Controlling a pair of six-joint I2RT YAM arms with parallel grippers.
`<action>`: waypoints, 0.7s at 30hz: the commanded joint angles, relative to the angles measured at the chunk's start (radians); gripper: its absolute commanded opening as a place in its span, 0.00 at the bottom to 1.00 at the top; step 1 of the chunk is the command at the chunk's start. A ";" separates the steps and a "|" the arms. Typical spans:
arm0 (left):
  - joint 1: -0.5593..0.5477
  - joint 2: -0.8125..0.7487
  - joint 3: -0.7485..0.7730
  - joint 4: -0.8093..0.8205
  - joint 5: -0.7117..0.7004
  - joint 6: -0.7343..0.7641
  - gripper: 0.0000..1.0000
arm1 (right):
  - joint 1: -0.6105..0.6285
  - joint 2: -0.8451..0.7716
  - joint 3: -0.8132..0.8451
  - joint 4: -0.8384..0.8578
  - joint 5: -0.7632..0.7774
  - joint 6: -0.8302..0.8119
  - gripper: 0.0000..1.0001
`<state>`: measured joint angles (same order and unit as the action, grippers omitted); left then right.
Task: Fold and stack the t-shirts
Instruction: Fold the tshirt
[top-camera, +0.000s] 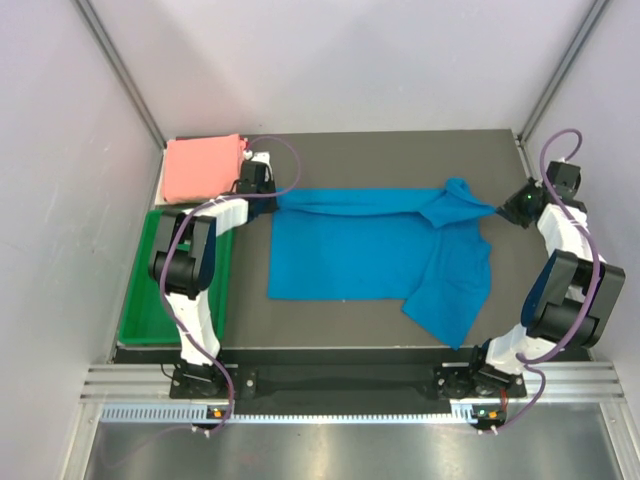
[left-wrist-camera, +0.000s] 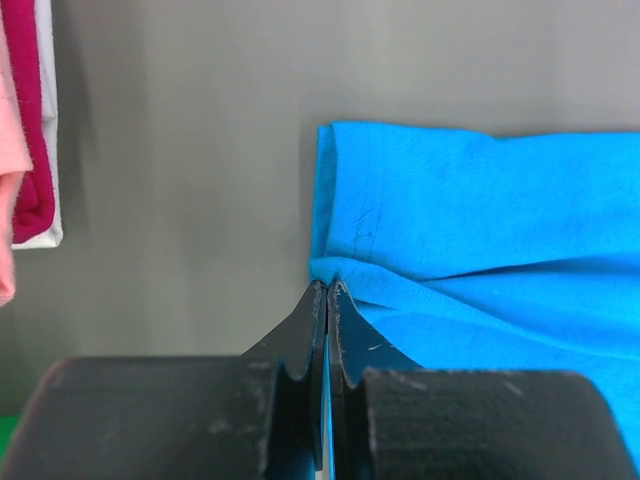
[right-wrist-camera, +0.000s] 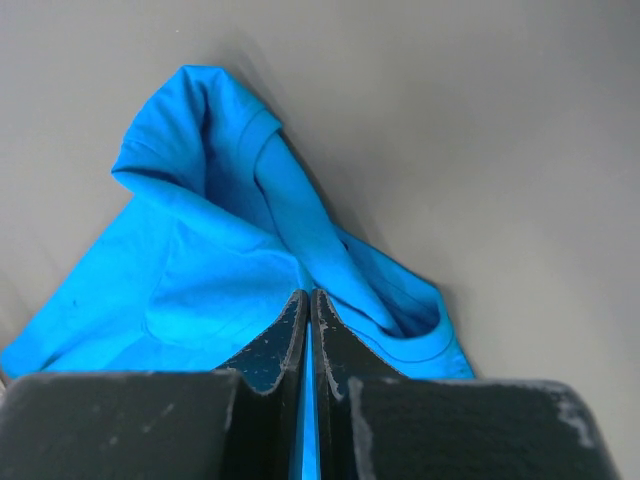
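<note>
Where the overhead view looks down on the dark table (top-camera: 350, 150), the blue t-shirt (top-camera: 370, 255) lies spread across its middle, far edge folded into a long band. The left gripper (top-camera: 272, 196) and right gripper (top-camera: 503, 210) sit at the band's two ends, and the pink t-shirt (top-camera: 203, 167) lies folded beyond the green tray (top-camera: 150, 300). From the left wrist, the jaws are pressed together, pinching a blue corner. From the right wrist, the jaws likewise pinch a bunched blue fold.
</note>
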<state>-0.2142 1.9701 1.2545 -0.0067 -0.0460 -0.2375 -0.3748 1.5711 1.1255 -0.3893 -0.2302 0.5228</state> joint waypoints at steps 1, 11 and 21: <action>-0.005 -0.043 0.019 0.010 -0.012 -0.006 0.00 | -0.015 -0.049 -0.007 0.015 0.025 -0.027 0.00; -0.010 -0.118 -0.001 -0.070 -0.084 -0.040 0.37 | -0.016 -0.048 -0.043 -0.016 0.078 -0.030 0.22; -0.034 -0.113 0.046 -0.108 0.035 -0.092 0.46 | 0.020 -0.059 -0.035 -0.054 0.074 -0.006 0.27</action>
<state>-0.2413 1.8633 1.2690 -0.1047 -0.0467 -0.2775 -0.3683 1.5513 1.0657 -0.4419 -0.1589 0.5083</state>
